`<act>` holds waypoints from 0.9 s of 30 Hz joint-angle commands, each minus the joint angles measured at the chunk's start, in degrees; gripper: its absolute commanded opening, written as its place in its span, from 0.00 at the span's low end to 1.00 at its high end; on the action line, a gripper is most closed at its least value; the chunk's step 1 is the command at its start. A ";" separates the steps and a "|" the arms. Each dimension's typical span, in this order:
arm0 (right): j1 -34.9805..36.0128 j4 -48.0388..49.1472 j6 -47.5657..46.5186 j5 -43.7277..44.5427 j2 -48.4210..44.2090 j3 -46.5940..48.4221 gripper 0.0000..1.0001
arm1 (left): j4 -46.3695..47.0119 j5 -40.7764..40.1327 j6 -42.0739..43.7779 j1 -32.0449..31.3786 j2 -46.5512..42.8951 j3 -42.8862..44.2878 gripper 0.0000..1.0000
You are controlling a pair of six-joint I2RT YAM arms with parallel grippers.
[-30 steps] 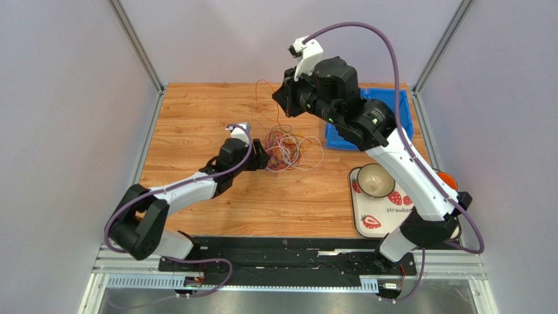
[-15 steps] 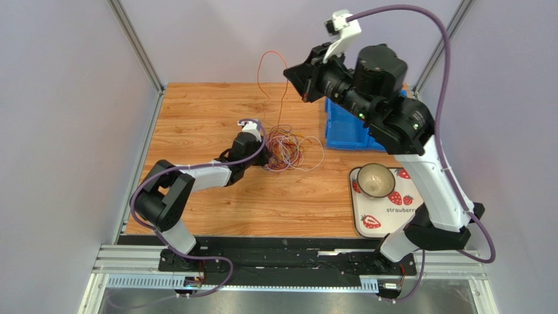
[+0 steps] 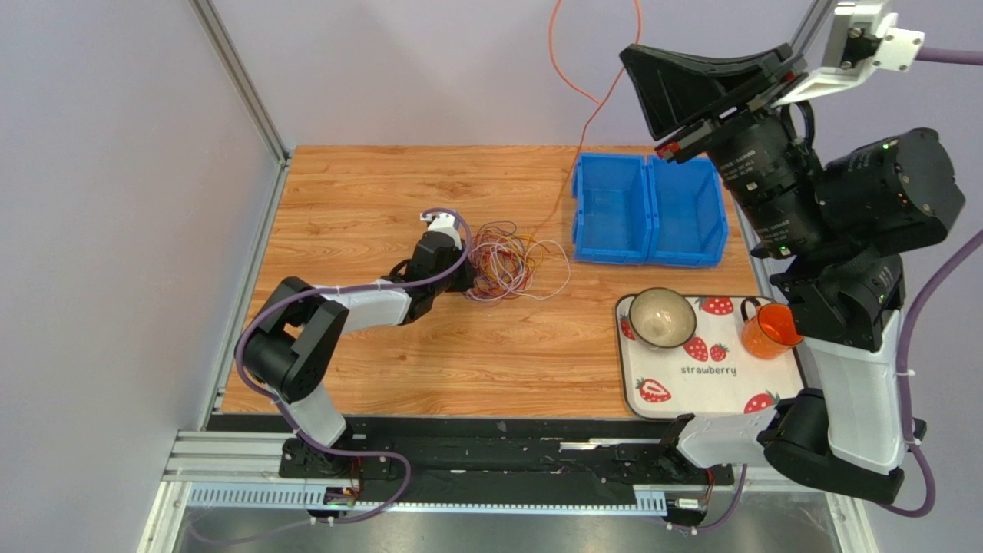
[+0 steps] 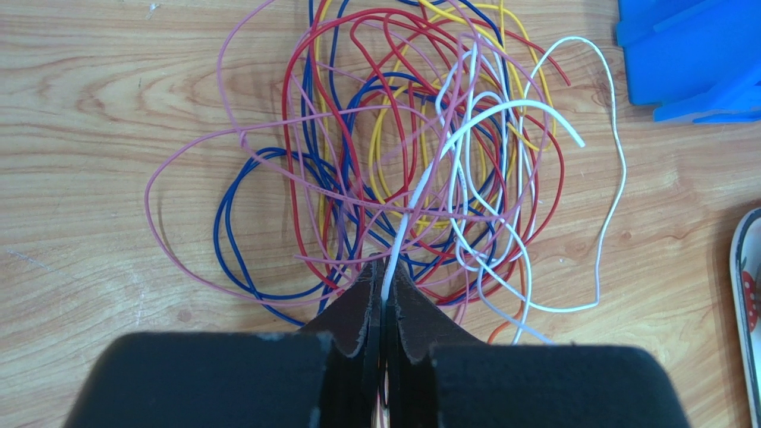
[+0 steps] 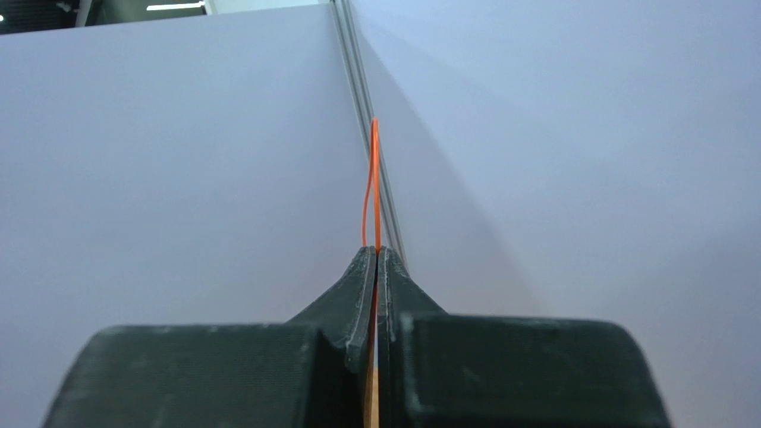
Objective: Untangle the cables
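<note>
The cables lie as a loose tangle of red, blue, yellow, pink and white loops on the wooden table. My left gripper rests low at the tangle's left edge. In the left wrist view this left gripper is shut on a white cable that runs out of the tangle. My right gripper is raised high at the back right. It is shut on an orange cable, and that orange cable stretches up from the tangle.
Two joined blue bins stand at the back right, close to the tangle. A strawberry-print tray at the front right holds a bowl and an orange cup. Grey walls enclose the table.
The left gripper has closed on the white cable at the tangle. The right arm has swung up and to the right, drawing the orange cable out of the pile.
</note>
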 commanded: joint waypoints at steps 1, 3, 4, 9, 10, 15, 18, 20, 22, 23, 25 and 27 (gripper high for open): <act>0.18 3.52 -3.82 3.02 -1.76 -1.29 0.00 | -0.31 -1.41 -0.87 -0.23 0.52 2.49 0.04; 0.27 6.32 -4.18 3.28 -4.13 -1.72 0.00 | -1.71 -0.72 -0.61 -0.23 1.13 3.37 0.06; 0.18 7.38 -4.53 3.19 -5.10 -2.08 0.00 | -1.89 -0.36 -0.43 -0.23 1.40 3.90 0.06; 0.18 11.34 -7.25 3.98 -6.52 0.64 0.00 | -3.56 -1.50 -0.96 -0.14 2.01 4.78 0.07; 0.18 11.69 -7.61 3.90 -6.34 3.60 0.00 | -4.00 -1.42 -1.04 -0.23 2.45 5.48 0.10; 0.18 15.12 -7.70 2.14 -6.42 7.07 0.00 | -4.35 -1.41 -1.13 -0.14 2.02 5.31 0.34; 0.18 15.91 -8.13 3.37 -9.05 1.89 0.00 | -4.18 -1.07 -1.22 -0.23 1.93 5.13 0.34; 0.27 16.96 -8.84 5.47 -11.68 -4.84 0.00 | -3.83 -0.71 -1.13 -0.23 1.84 4.96 0.34; 0.18 17.67 -11.80 8.19 -13.01 -8.74 0.00 | -3.48 -0.27 -1.13 -0.23 1.49 4.44 0.34; 0.18 18.02 -12.61 8.90 -13.71 -10.93 0.00 | -2.78 -0.10 -1.04 -0.31 1.40 4.17 0.35; 0.18 18.02 -14.89 10.57 -13.72 -12.01 0.00 | -2.24 0.43 -0.96 -0.32 0.88 3.56 0.44; 0.18 18.11 -16.65 11.45 -12.94 -11.93 0.00 | -1.37 0.69 -0.78 -0.32 0.61 3.12 0.57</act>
